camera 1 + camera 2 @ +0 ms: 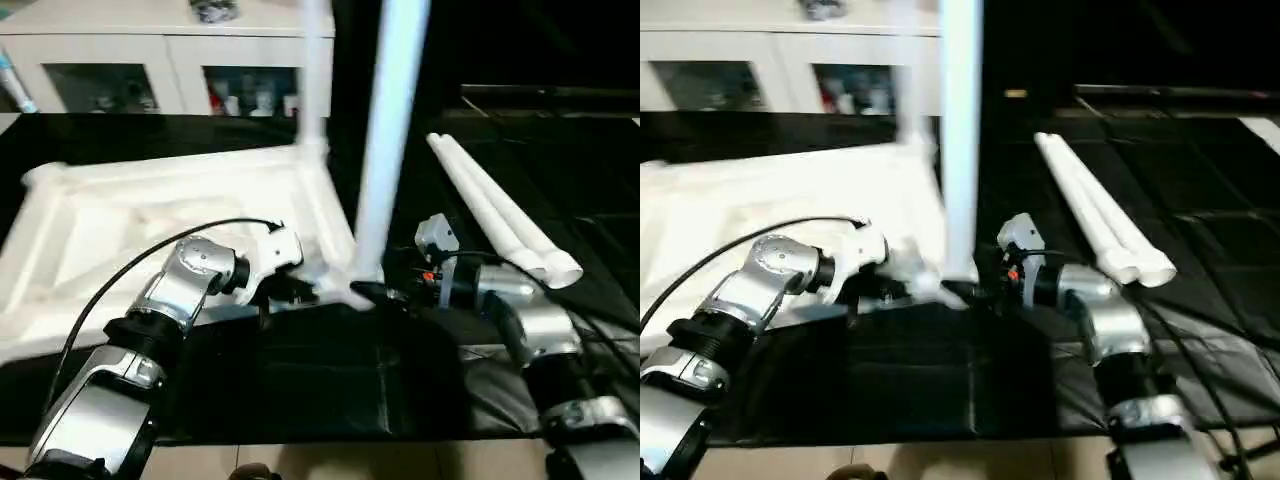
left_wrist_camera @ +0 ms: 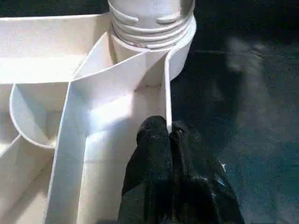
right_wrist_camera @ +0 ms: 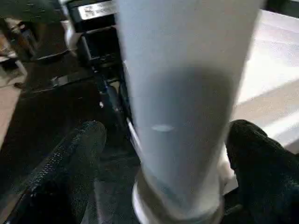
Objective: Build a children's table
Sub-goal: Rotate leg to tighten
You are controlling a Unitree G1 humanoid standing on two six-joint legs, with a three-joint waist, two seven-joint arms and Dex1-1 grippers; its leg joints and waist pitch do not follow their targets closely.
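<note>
No text, brand, number or sign could be read anywhere in the scene. The one candidate was a white label [image 3: 96, 9] fixed to a dark housing behind the upright table leg [image 3: 184, 107] in the right wrist view; it carried rows of dark print, but the characters were too small and smeared to make out.
</note>
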